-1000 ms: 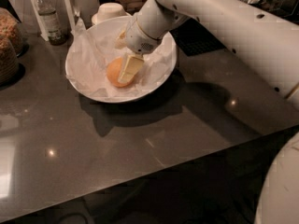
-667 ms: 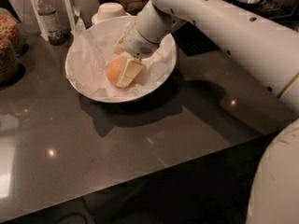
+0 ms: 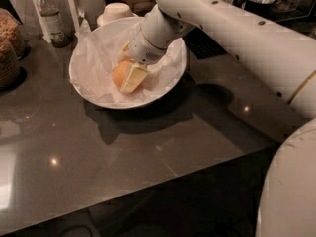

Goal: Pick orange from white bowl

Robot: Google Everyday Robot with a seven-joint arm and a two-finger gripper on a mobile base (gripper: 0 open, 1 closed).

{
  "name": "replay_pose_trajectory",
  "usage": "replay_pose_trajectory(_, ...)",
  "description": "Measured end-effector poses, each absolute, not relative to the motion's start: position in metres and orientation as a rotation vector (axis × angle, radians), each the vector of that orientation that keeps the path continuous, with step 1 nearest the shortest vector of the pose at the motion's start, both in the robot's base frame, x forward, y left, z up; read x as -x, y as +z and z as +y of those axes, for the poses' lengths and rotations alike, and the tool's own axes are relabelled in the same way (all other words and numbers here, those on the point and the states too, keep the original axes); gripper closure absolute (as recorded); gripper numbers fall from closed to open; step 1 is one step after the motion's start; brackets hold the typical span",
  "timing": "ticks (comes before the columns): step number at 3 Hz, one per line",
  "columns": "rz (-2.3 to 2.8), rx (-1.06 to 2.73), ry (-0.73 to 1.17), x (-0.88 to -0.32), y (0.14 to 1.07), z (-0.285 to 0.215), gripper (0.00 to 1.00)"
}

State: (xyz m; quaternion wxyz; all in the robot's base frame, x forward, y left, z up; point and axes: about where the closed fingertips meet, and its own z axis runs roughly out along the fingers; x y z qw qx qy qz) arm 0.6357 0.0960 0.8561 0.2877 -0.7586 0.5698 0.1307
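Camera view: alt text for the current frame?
The robot's gripper is down in the white bowl at the orange, which lies on crumpled paper. The bowl sits on a dark countertop, with a bottle farther back.

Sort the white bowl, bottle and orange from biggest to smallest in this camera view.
White bowl, bottle, orange; the bottle stands farther back, so unsure. End effector: in the bowl, at the orange.

The round, dimpled orange [image 3: 118, 74] lies in a wide, glossy white bowl [image 3: 106, 102] lined with crumpled white paper [image 3: 96, 58], near the far edge of the dark grey countertop [image 3: 123, 152]. The white robot arm [image 3: 237, 28] puts its gripper [image 3: 132, 77] inside the bowl, against the orange's right side.
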Motion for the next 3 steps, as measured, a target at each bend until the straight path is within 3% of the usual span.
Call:
replay_pose_trajectory(2,1.537,2.033,0.395,-0.6310,0.8443,0.0984,0.92)
replay_pose_trajectory(3,1.537,2.025,0.406,-0.6284,0.8422,0.0964,1.00)
